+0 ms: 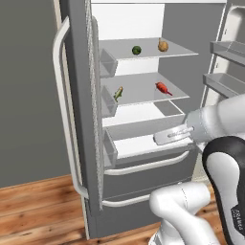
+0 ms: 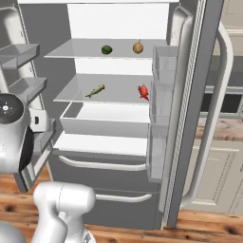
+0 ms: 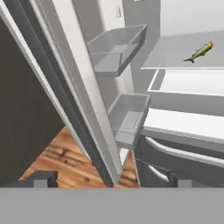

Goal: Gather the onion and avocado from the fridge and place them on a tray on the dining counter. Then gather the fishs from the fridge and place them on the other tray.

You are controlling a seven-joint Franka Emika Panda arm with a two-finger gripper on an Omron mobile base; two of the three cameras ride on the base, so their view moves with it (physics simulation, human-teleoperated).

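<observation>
- Grey fridge (image 1: 83, 119) stands with both doors swung wide, so you can count the opening step as done.
- On the top shelf you still have the avocado (image 1: 137, 50), a small dark green lump, and just to its right, a little apart, the golden-brown onion (image 1: 163, 46). Neither has been picked up.
- On the shelf below lie the two fish, well apart: the green fish (image 1: 118, 93) toward the left door and the red fish (image 1: 163, 88) toward the right side. Both remain to be gathered too.
- Your gripper (image 3: 109, 181) is spread wide and holds nothing; its dark fingertips (image 3: 40, 179) point low, at the left door's bins and the wooden floor, with the green fish up at the far right of the hand view.
- In my judgement you are at the very start of the carrying work: all four items are still in the fridge, and the first reach up to the top shelf has yet to be made.
- Small white lettering sits on the arm's black cover at the lower right of the left base view, too small for you to read. No other brands or labels show.
</observation>
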